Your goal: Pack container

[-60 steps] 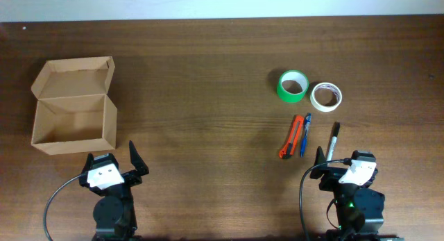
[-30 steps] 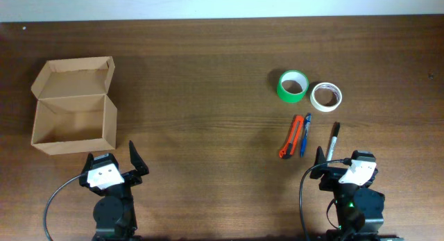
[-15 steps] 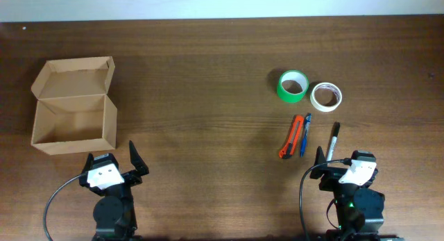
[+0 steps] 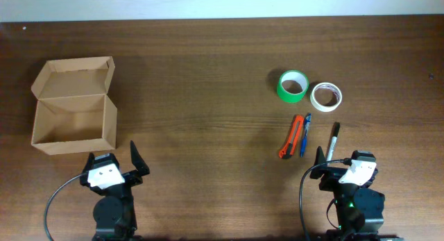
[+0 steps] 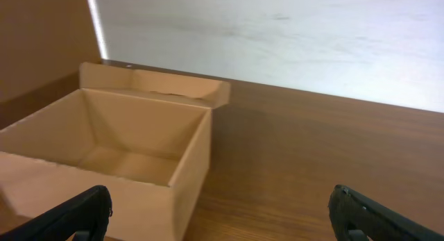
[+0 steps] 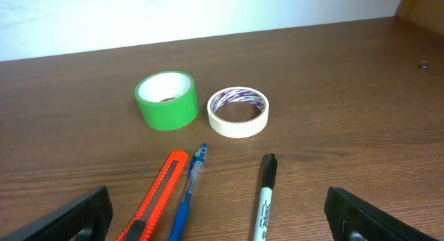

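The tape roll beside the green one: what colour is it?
The roll is cream, purple print inside; right wrist view.

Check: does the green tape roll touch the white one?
Apart. The right wrist view shows bare table between the green tape roll and the white tape roll.

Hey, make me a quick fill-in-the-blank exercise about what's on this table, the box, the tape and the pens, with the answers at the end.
1. The cardboard box stands with its flap lid ____.
2. The tape roll beside the white roll is coloured ____.
3. The pen lying between the orange utility knife and the black marker is coloured ____.

Missing words: open; green; blue.
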